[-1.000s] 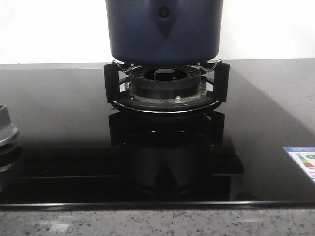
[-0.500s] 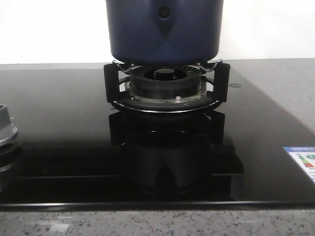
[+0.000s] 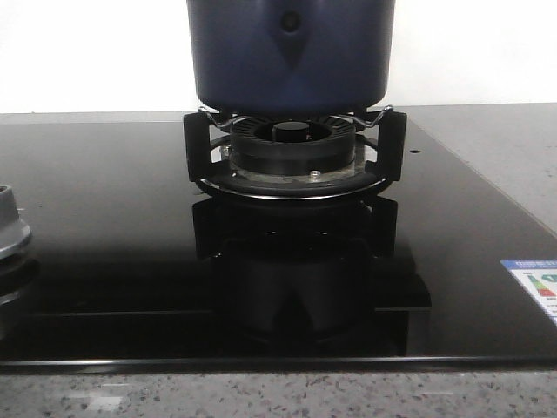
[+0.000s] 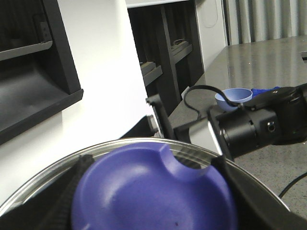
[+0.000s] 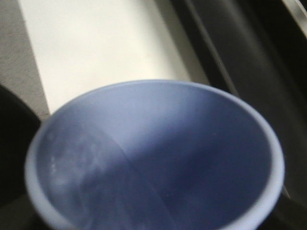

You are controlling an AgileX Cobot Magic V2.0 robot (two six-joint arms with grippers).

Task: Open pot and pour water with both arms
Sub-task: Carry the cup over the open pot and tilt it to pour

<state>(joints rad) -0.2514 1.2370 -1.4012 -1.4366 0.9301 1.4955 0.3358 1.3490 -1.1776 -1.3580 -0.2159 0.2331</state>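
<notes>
The dark navy pot (image 3: 291, 61) stands on the black burner grate (image 3: 383, 144); its top is cut off by the front view. In the left wrist view my left gripper (image 4: 153, 196) is shut on the purple-blue knob (image 4: 144, 187) of a glass lid with a metal rim (image 4: 43, 184), a dark finger (image 4: 72, 187) on each side. I cannot tell whether the lid rests on the pot. A light blue cup (image 5: 158, 158) fills the right wrist view and hides my right gripper's fingers. The left wrist view shows this cup (image 4: 233, 97) at the end of the right arm (image 4: 259, 127).
The grate sits on a black glass hob (image 3: 113, 218) set in a speckled stone counter (image 3: 261, 396). A grey burner part (image 3: 10, 228) is at the hob's left edge and a label (image 3: 538, 286) at its right. Dark shelves (image 4: 168, 52) and a white wall stand behind.
The pot, grate and hob stand as before. Only a small reflected spot on the glass to the right of the grate has appeared.
</notes>
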